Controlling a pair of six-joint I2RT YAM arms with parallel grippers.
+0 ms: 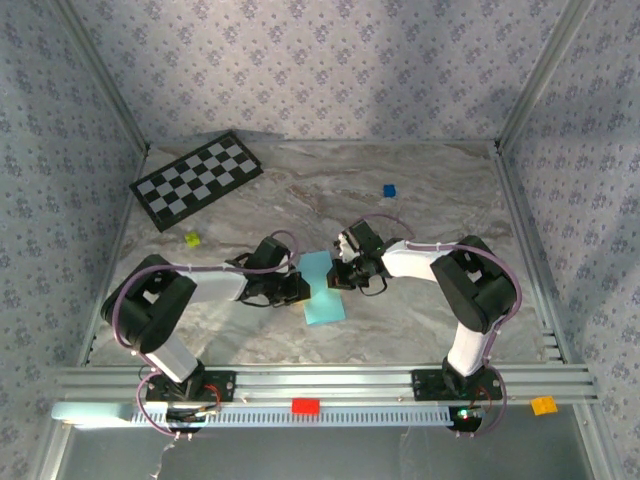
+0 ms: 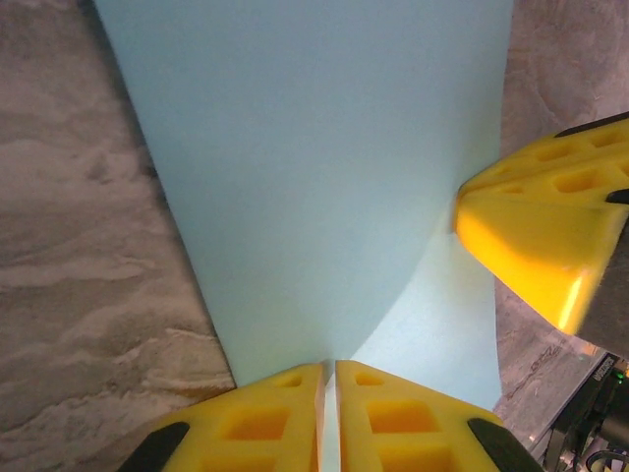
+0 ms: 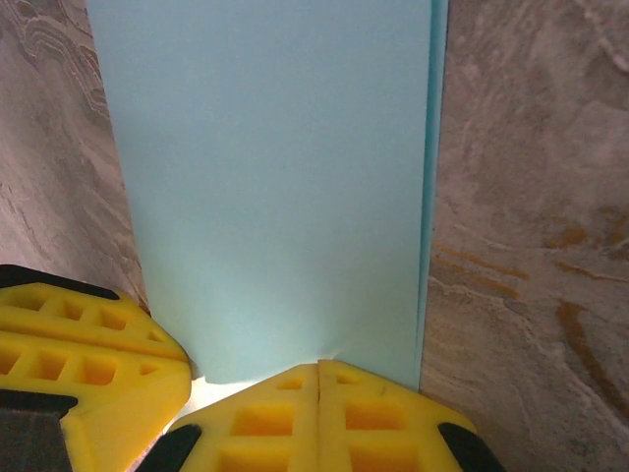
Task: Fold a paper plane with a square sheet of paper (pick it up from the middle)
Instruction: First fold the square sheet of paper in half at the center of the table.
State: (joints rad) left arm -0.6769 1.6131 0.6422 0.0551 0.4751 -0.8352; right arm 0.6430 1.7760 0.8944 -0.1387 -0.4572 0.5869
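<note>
On marbled table, slightly open left fingers and shut right fingers are at the blue sheet.

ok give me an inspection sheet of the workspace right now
surface: marbled table, no spills seen
job's things: square sheet of paper, light blue, seems folded double, between the grippers
clutter: checkerboard far left; blue cube; yellow-green cube; red block and orange block at the near edge
grippers: left gripper slightly open at the paper's edge; right gripper shut, tip at the opposite edge, grip unclear
cables: cables loop along both arms, off the paper
surroundings: patterned walls, metal frame
</note>
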